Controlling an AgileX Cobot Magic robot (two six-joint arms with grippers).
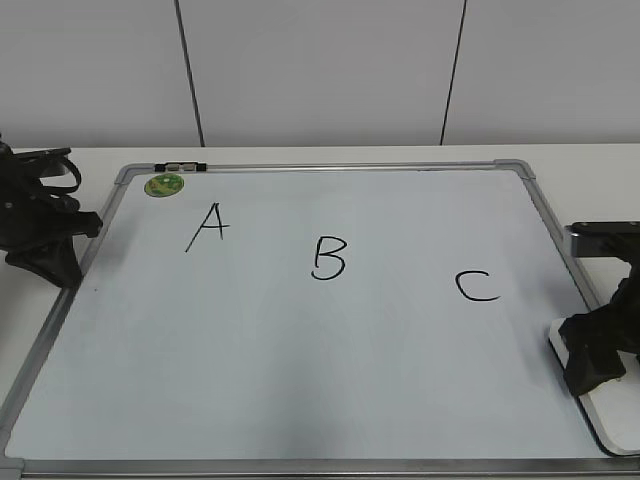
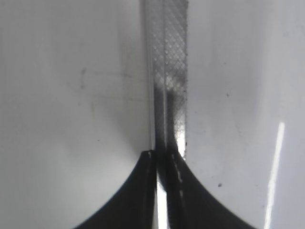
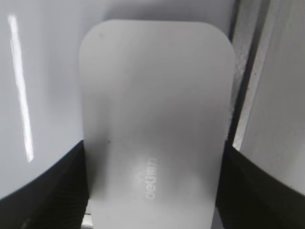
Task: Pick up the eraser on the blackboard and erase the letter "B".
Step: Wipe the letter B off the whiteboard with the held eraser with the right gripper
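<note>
The blackboard (image 1: 300, 370) is a white board with a silver frame, lying flat. The black letter "B" (image 1: 328, 258) is at its middle, whole. The white eraser (image 1: 612, 418) lies at the board's lower right edge. In the right wrist view the eraser (image 3: 155, 105) fills the middle, with grey print on top. My right gripper (image 1: 592, 375) is down on it, and its jaws (image 3: 153, 191) press both long sides. My left gripper (image 1: 48, 262) is shut and empty at the board's left edge. In the left wrist view it (image 2: 163, 160) sits over the metal frame (image 2: 170, 71).
A black "A" (image 1: 207, 227) is left of the "B" and a black "C" (image 1: 477, 286) is right of it. A round green magnet (image 1: 164, 184) sits at the top left corner. A small marker (image 1: 180, 166) lies on the top frame. A wall stands behind the table.
</note>
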